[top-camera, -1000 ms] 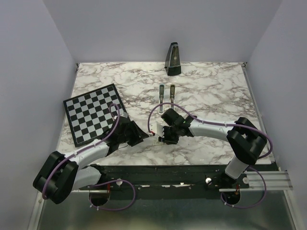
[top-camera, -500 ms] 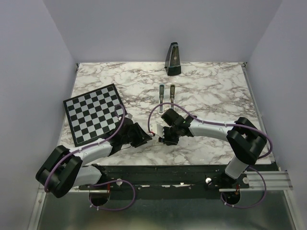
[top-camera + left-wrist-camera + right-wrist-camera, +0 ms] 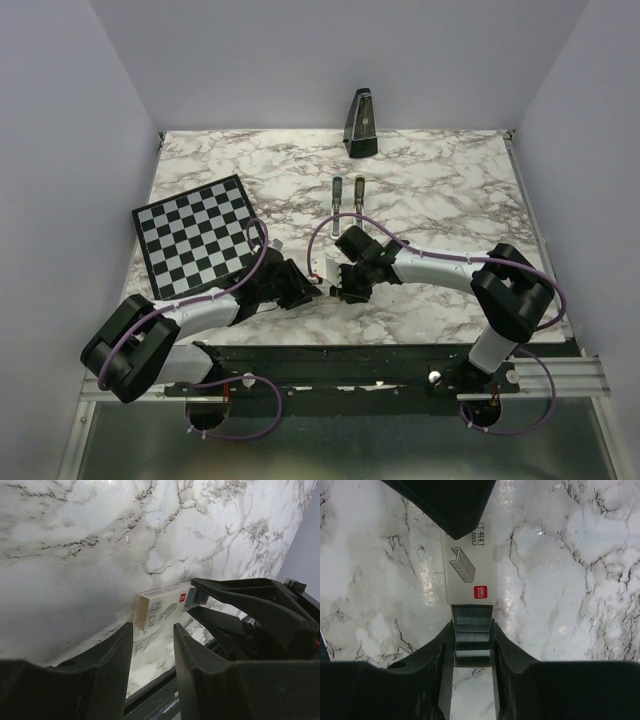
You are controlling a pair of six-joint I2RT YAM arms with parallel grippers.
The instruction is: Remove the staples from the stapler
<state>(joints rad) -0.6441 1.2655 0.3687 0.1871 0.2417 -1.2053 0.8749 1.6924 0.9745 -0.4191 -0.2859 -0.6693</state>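
Note:
The sage-green stapler (image 3: 337, 191) lies split into two narrow bars, side by side, at mid-table, beyond both grippers. A small white staple box (image 3: 325, 268) lies between the grippers; it also shows in the right wrist view (image 3: 468, 565) and the left wrist view (image 3: 162, 605). My right gripper (image 3: 472, 645) is shut on the box's inner tray of grey staples (image 3: 472, 625), which sticks out of the box's near end. My left gripper (image 3: 152, 632) is open, its fingertips just short of the box's other end. In the top view the left gripper (image 3: 303, 287) and right gripper (image 3: 342, 286) face each other.
A black pyramid metronome (image 3: 362, 123) stands at the table's back edge. A black-and-white chessboard (image 3: 195, 235) lies at the left, beside my left arm. The table's front edge and black rail (image 3: 330, 355) are close behind both grippers.
My left arm has stretched rightward and lower, bringing its open gripper up to the staple box. The right gripper has stayed in place on the tray.

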